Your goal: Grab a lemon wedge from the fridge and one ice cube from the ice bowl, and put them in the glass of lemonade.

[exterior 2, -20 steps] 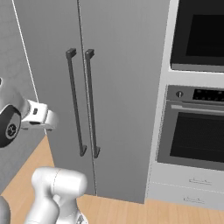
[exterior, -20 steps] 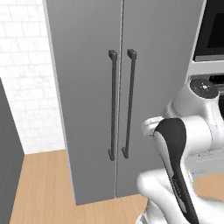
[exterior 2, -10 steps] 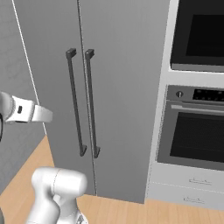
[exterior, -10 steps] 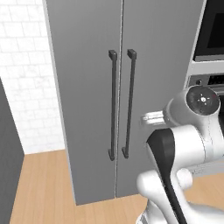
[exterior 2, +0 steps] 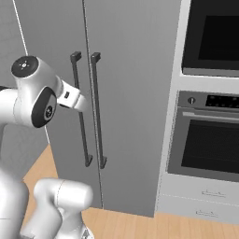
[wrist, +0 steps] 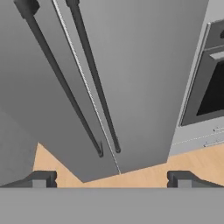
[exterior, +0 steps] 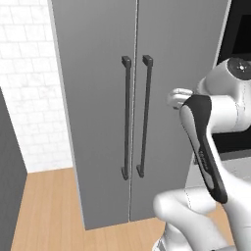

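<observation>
While the claw is standing open and empty, the fridge is facing it, doors shut. Its two bar handles are running lengthwise directly ahead, well apart from the fingertips.

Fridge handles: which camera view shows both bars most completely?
The left base view: both fridge handles run full length, unobstructed, on the closed fridge. The right base view has the arm crossing the left bar. The hand view shows them steeply slanted, tops cut off, above the open gripper.

Grey fridge, dark bar handles, white brick-patterned wall, tan wooden floor
</observation>
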You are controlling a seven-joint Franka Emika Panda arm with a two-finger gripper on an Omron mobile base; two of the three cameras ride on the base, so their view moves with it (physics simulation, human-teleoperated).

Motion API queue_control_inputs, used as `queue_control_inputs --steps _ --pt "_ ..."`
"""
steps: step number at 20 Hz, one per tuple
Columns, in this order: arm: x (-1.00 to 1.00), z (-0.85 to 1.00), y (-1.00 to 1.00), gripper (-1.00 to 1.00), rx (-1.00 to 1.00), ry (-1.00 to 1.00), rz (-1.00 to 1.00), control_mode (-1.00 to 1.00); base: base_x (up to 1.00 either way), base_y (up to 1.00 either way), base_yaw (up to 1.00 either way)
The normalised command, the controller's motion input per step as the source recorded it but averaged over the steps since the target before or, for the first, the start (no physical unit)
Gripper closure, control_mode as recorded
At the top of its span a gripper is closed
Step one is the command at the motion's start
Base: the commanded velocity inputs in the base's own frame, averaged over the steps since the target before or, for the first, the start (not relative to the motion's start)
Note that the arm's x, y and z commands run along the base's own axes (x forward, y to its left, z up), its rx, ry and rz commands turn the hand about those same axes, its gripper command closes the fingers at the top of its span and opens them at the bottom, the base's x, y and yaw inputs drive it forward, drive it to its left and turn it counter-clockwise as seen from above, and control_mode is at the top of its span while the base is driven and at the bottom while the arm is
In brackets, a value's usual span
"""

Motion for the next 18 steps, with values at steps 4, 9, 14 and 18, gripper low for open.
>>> queue_control_inputs --steps 4,9,14,18 --pt "0.66 -0.22 0.00 -1.00 0.00 0.00 0.00 -1.00 0.00 0.00 0.00" --pt "0.62 -0.48 0.05 -1.00 -0.03 0.00 0.00 -1.00 0.00 0.00 0.00" --pt "0.98 -0.36 0.04 -1.00 -0.03 0.07 0.00 -1.00 0.00 0.00 0.00" --pt "0.86 -0.34 0.12 -1.00 -0.01 0.12 0.01 -1.00 0.00 0.00 0.00"
